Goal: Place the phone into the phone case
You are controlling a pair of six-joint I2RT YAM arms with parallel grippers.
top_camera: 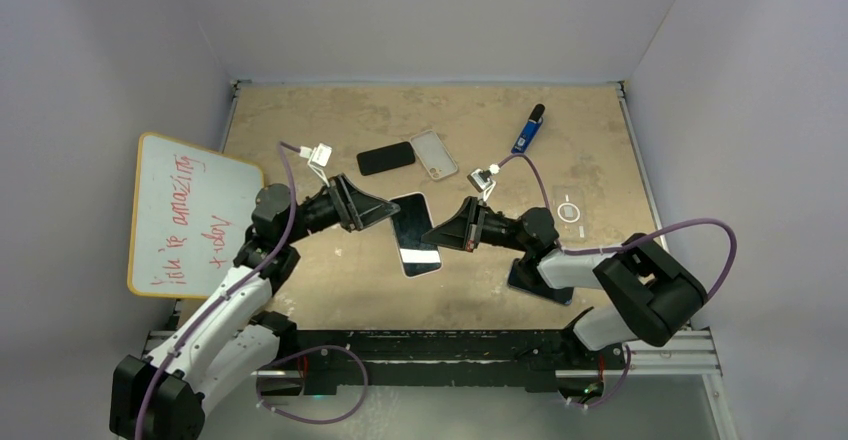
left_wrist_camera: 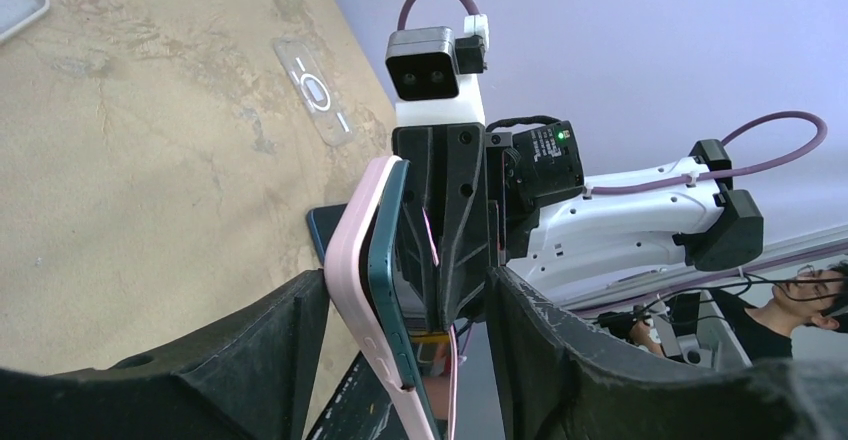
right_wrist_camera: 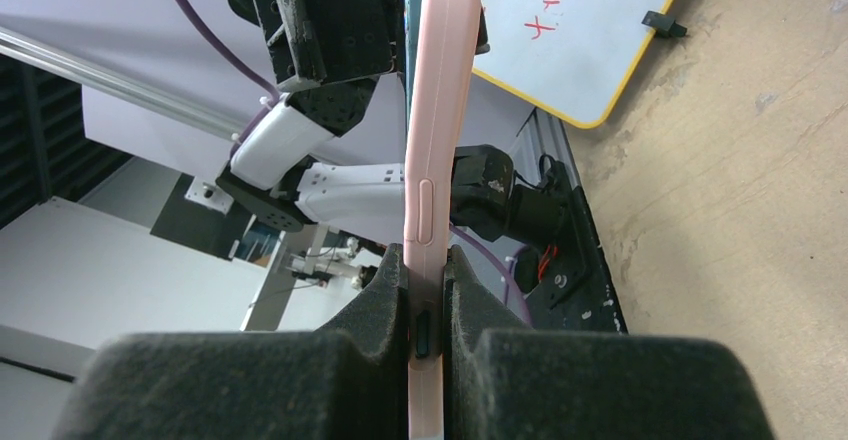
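Phone [left_wrist_camera: 388, 290] against pink case [left_wrist_camera: 348, 280]; whiteboard [top_camera: 190, 215] "amazing"

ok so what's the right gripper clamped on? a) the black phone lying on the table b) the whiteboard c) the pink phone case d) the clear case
c: in the right wrist view, the right gripper has both fingers pinched on the edge of the pink phone case.

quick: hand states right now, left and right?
Left hand: open, fingers either side of the phone.
Right hand: closed on the pink phone case.
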